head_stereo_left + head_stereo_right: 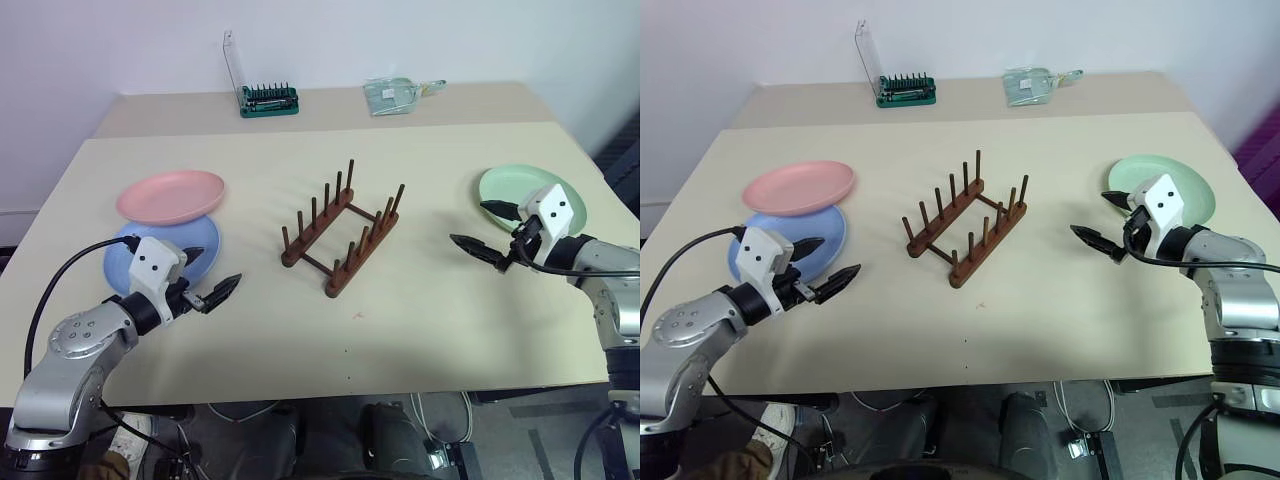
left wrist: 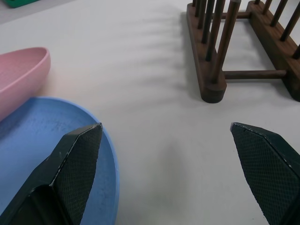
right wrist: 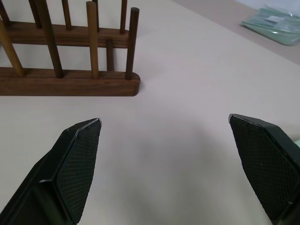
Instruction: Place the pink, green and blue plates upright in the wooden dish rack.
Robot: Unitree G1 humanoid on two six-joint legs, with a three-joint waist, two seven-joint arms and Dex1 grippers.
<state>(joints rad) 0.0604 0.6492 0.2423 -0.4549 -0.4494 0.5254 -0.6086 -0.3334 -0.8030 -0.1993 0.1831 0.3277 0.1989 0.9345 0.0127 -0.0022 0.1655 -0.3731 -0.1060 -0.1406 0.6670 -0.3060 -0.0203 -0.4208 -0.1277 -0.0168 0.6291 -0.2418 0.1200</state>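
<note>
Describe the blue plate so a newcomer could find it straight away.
Start at the dark brown wooden peg rack in the middle of the beige table, then look toward the robot's left. Two round plastic plates overlap there: the light blue plate lies underneath, nearer the robot, partly covered by the salmon pink plate.

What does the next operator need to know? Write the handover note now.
Left gripper: open, empty, hovering at the near edge of the blue plate.
Right gripper: open, empty, beside the green plate.
Pink plate: lying flat, its rim overlapping the blue plate's far edge.
Green plate: flat on the table, on the robot's right.
Wooden dish rack: mid-table, with no plates in it.
Done: nothing racked.
Left: stand all three plates upright between the pegs.
</note>
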